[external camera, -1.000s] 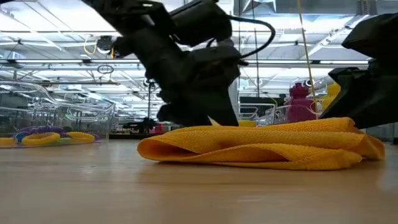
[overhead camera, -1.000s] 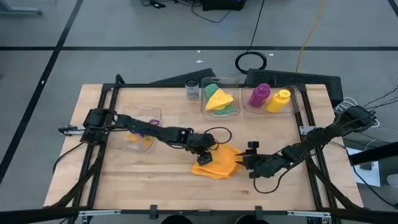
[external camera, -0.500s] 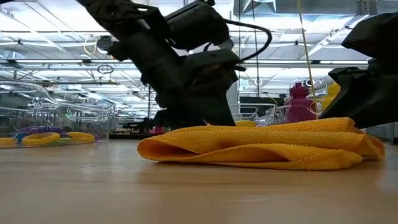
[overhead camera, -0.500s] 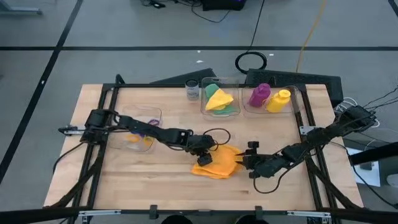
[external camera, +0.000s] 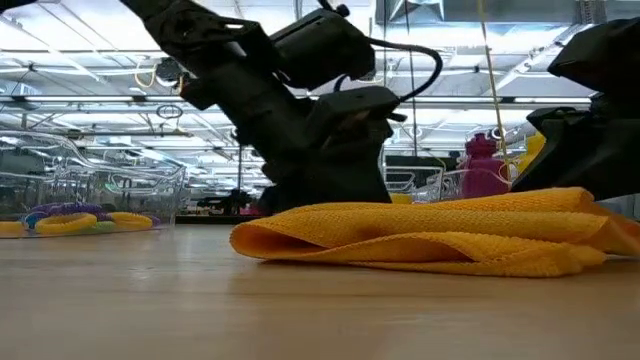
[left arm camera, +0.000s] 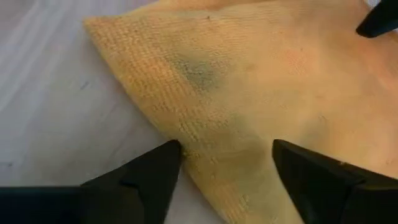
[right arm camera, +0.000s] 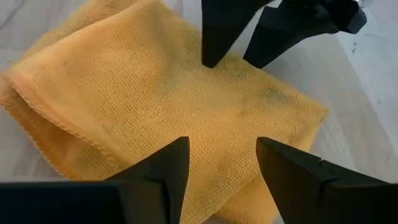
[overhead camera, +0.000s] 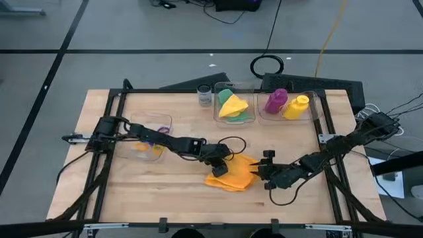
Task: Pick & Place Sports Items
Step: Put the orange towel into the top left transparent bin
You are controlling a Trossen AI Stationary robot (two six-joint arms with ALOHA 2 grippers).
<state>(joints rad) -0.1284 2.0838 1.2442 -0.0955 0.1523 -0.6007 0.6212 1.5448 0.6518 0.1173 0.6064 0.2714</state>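
Since a second ago my left gripper [overhead camera: 222, 166] has drawn its fingers in a little and shifted slightly along the orange cloth [overhead camera: 232, 173], and the cloth's near fold has slid a touch toward the right in the low view. My right gripper [overhead camera: 262, 170] has not moved. The cloth lies folded on the wooden table [overhead camera: 165, 198], middle front, between the two grippers. My left fingers [left arm camera: 140, 180] are spread and straddle the cloth's corner, tips down on the fabric, not yet pinching it. My right fingers [right arm camera: 158, 171] are spread as well, resting at the cloth's opposite edge with the fabric between them. The other cloths and bottles sit in the clear boxes [overhead camera: 234, 109] at the far edge
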